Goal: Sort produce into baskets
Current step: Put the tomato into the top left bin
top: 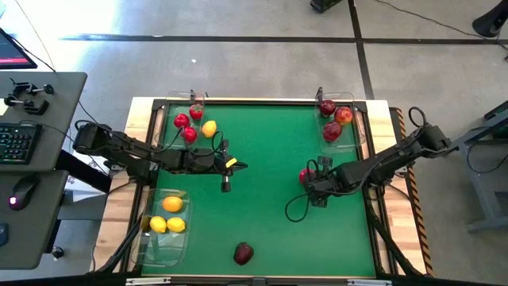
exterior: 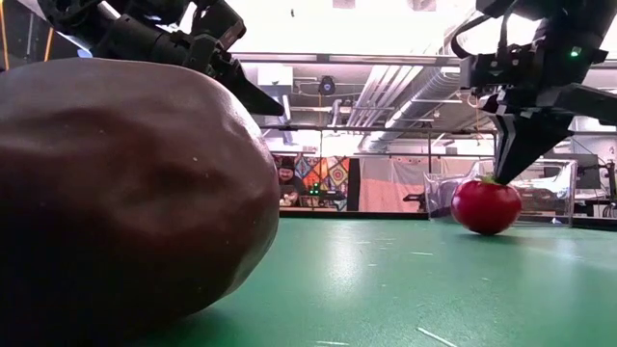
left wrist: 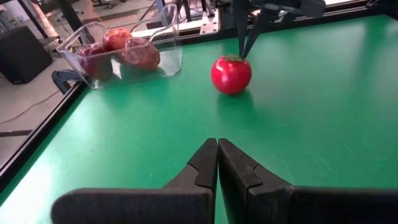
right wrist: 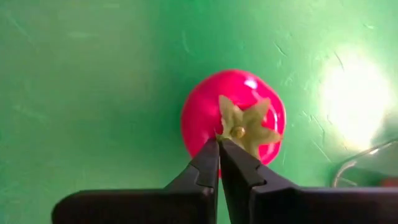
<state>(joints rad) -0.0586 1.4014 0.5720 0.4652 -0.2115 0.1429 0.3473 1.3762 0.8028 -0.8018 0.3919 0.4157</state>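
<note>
Fingertips of the right gripper (right wrist: pixel 219 144) are pressed together on the green calyx of the small glossy red tomato-like fruit (right wrist: pixel 233 112) — a pinch judged for lifting it off the green mat (top: pixel 262 143), beside the clear apple tray (top: pixel 353 127). The left gripper (left wrist: pixel 217 148) hangs shut — holding nothing.

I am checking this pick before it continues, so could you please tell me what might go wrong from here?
1. The right claw is shut on only the pale green star-shaped calyx of the small round red fruit; lifting may let it slip free.
2. A dropped fruit could roll across the green table.
3. The left claw, shut and empty, sits nearby, so the arms might collide.
</note>
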